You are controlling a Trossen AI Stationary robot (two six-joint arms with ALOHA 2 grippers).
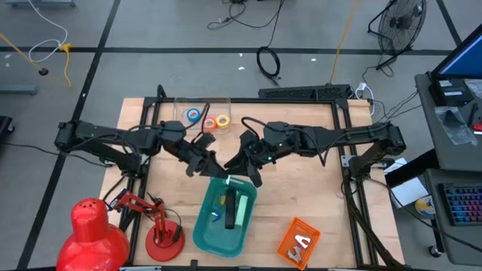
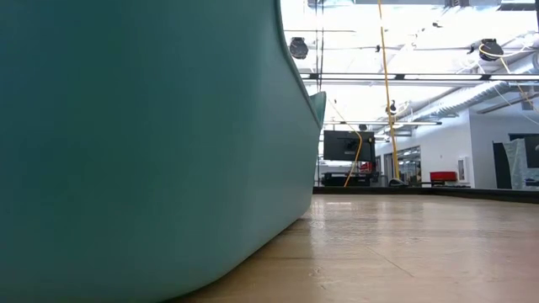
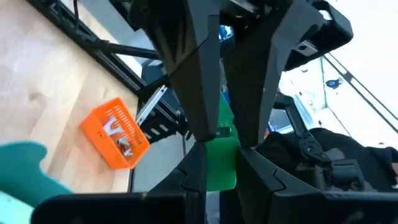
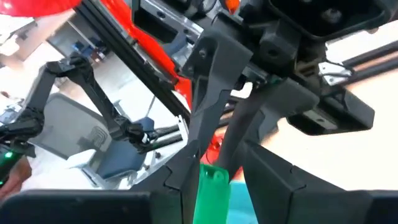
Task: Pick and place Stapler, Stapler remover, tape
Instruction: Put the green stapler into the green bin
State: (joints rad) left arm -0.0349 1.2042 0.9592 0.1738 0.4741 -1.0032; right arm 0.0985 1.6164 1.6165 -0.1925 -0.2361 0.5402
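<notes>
The left gripper (image 1: 213, 167) and the right gripper (image 1: 250, 172) are meeting tip to tip at the centre of the high view, just above the upper rim of the teal plastic tray (image 1: 202, 229). Both wrist views are showing a flat green plastic piece (image 3: 221, 163) sitting between the dark fingers (image 3: 198, 171). Each gripper is judged to be clamping this piece from opposite sides, the left more narrowly than the right. This arrangement is consistent with a handover over the tray, so that the piece is passing to the arm better placed to set it down. The identity of the piece (stapler or remover) is not being resolved by any view. The small ring-shaped rolls of coloured tape (image 1: 208, 119) are lying at the upper centre of the high view, inside what is looking like a clear container, well apart from both grippers. The orange mesh basket (image 1: 300, 241) is standing at the lower right. The tray is already holding dark, green and blue items, and the arms are not covering them. In the low view the tray wall is filling the left half and hiding both grippers.
</notes>
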